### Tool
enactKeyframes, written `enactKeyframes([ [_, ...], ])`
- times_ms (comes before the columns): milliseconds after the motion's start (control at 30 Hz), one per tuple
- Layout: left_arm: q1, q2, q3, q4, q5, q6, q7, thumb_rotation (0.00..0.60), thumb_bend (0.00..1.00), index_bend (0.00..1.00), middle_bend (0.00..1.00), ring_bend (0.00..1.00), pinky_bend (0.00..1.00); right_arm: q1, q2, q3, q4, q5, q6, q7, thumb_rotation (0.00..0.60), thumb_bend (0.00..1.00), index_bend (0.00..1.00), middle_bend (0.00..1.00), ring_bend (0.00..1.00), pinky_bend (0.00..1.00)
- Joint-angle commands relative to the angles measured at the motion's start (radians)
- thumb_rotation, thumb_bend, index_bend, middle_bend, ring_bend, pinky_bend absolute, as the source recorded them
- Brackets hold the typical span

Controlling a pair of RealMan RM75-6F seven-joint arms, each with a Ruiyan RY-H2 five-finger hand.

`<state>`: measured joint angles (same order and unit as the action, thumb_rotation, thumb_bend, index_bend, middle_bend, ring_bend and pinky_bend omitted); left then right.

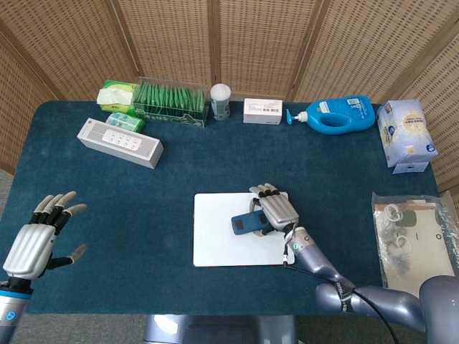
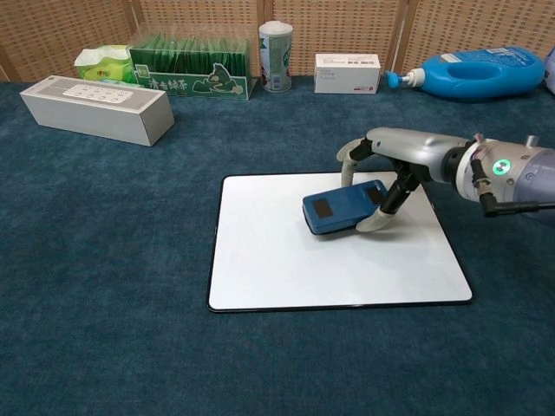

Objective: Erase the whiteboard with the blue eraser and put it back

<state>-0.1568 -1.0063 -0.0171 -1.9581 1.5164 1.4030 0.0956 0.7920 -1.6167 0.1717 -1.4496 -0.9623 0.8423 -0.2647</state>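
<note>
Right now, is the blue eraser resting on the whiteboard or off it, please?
Off it: the blue eraser, held by the right hand, is just above the whiteboard, right of center.

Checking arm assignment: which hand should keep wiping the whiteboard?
Right. The right hand already holds the blue eraser over the whiteboard. The left hand is open, empty, and off at the table's far left edge, well away from the board.

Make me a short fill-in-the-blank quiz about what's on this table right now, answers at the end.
1. The right hand holds the ____ eraser.
2. The eraser sits over the ____.
3. The left hand holds ____.
4. The blue bottle lies on its ____.

Answers: blue; whiteboard; nothing; side
</note>
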Motion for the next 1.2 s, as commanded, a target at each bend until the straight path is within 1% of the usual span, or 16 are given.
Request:
enactKeyframes([
  [33,-0.001,0.001,0.001,0.003,0.002,-0.003,-0.009,0.6,0.32,0.2,0.07,0.04,0.0,0.0,-0.006,-0.009,0.002,-0.001,-0.001,-0.006,0.6,0.16,0.77,0.13,0.0,0.0],
  [333,-0.005,-0.003,0.0,0.009,0.004,-0.008,-0.011,0.6,0.32,0.2,0.07,0.04,0.0,-0.022,0.022,-0.025,-0.001,0.006,0.003,-0.001,0.6,0.16,0.77,0.13,0.0,0.0],
  [633,-0.013,-0.005,-0.009,0.004,0.009,-0.006,0.002,0.6,0.32,0.2,0.07,0.04,0.0,-0.069,0.1,-0.055,-0.006,0.003,0.025,0.006,0.6,0.16,0.77,0.13,0.0,0.0],
  [733,-0.014,-0.005,-0.01,0.004,0.008,-0.006,0.004,0.6,0.32,0.2,0.07,0.04,0.0,-0.083,0.139,-0.053,-0.017,0.006,0.038,0.007,0.6,0.16,0.77,0.13,0.0,0.0],
  [767,-0.016,-0.007,-0.009,0.005,0.007,-0.012,0.004,0.6,0.32,0.2,0.07,0.04,0.0,-0.09,0.16,-0.044,-0.024,0.007,0.054,0.01,0.6,0.16,0.77,0.13,0.0,0.0],
  [867,-0.021,-0.015,-0.01,0.006,0.004,-0.02,0.006,0.6,0.32,0.2,0.07,0.04,0.0,-0.096,0.201,-0.029,-0.074,-0.003,0.067,0.024,0.6,0.16,0.77,0.13,0.0,0.0],
  [1000,-0.025,-0.019,-0.012,0.005,0.002,-0.023,0.011,0.6,0.32,0.2,0.07,0.04,0.0,-0.084,0.203,-0.014,-0.114,-0.005,0.049,0.035,0.6,0.16,0.77,0.13,0.0,0.0],
  [1200,-0.02,-0.014,-0.01,0.006,-0.004,-0.018,0.009,0.6,0.32,0.2,0.07,0.04,0.0,-0.06,0.155,-0.006,-0.105,-0.001,0.019,0.044,0.6,0.16,0.77,0.13,0.0,0.0],
])
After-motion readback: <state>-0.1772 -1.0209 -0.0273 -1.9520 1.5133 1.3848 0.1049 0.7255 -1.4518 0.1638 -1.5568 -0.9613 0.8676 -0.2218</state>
